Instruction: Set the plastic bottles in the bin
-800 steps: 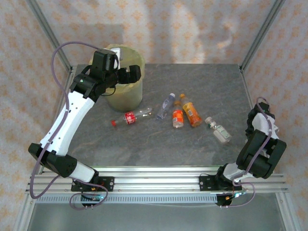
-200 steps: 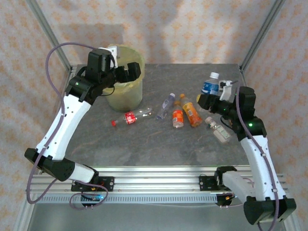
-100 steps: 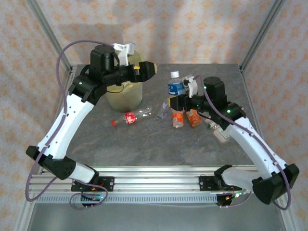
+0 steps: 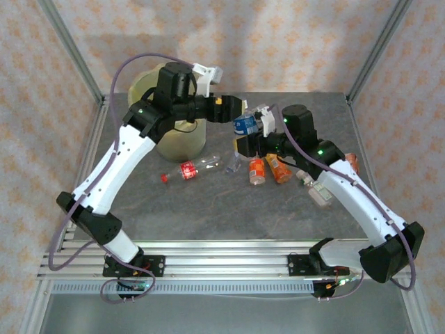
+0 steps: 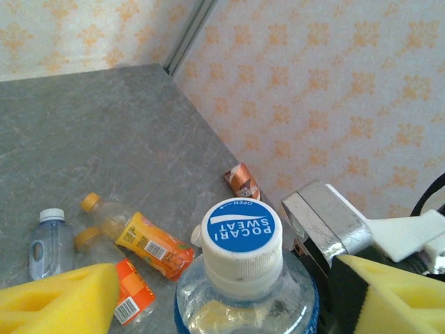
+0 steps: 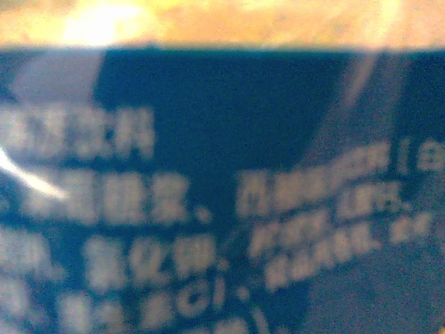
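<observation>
Grey stone-look tabletop (image 4: 208, 216) inside a metal-framed cell, patterned wallpaper behind. Step in hand: a mid-air handover of one bottle from right arm to left arm, above the back-centre of the tabletop. Right claw (image 4: 254, 132) pinches the blue-label bottle (image 4: 245, 124) by its body, upright and clear of the surface. The right wrist view is blurred blue label print up close, which fits a grip on the label. Left claw (image 4: 238, 111) reaches across from the bin side to the bottle's top. The left wrist view looks down on the white-and-blue cap (image 5: 242, 233), yellow pads (image 5: 59, 299) spread to either side of the shoulder with a gap on both sides, so no grip yet. Bin (image 4: 184, 142) stands back left, partly hidden by the left arm, near the handover but apart from the bottle; its contents can't be seen. Lying on the tabletop, untouched: red-label bottle (image 4: 188, 170), small clear bottle (image 4: 236, 161), orange bottles (image 4: 257, 171) side by side below the right claw, pale bottle (image 4: 320, 193) further right. Judgement: plenty left to do, since these loose ones and the held one are all outside the bin. Next move calls for the left pads to press firmly onto the shoulder before the right claw lets go; wrong order and the bottle drops onto the orange ones. Then carry it over the bin rim and release. Smooth round plastic, so a pinch high on the cap may slip.
</observation>
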You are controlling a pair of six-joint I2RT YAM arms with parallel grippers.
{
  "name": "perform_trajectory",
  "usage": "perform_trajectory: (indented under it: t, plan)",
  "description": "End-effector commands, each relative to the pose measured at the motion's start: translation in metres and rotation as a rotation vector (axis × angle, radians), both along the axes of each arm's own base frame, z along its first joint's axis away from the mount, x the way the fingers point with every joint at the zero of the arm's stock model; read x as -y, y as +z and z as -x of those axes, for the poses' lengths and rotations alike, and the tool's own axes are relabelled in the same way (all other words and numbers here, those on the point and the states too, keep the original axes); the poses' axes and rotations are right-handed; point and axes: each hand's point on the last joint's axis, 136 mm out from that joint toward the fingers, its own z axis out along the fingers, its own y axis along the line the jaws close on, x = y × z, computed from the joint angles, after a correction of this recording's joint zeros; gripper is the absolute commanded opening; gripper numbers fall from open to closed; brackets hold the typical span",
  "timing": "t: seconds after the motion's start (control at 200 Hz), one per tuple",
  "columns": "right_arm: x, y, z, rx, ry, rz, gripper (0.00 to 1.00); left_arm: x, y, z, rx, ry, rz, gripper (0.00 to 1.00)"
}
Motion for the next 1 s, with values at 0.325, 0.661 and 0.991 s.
perform_trajectory:
  t: [0.325, 0.661, 0.991]
  plan:
    - [-0.012, 0.038, 0.007, 0.082, 0.065, -0.097, 0.48, 0.02, 0.007, 0.0, -0.016, -0.072, 0.047, 0.57]
    - [0.002, 0.036, 0.003, 0.08, -0.032, -0.071, 0.82, 0.021, 0.012, -0.008, -0.008, -0.046, 0.062, 0.14]
    - [0.073, 0.024, -0.007, 0.036, -0.426, 0.092, 0.99, -0.044, 0.03, -0.035, 0.055, 0.183, -0.003, 0.06]
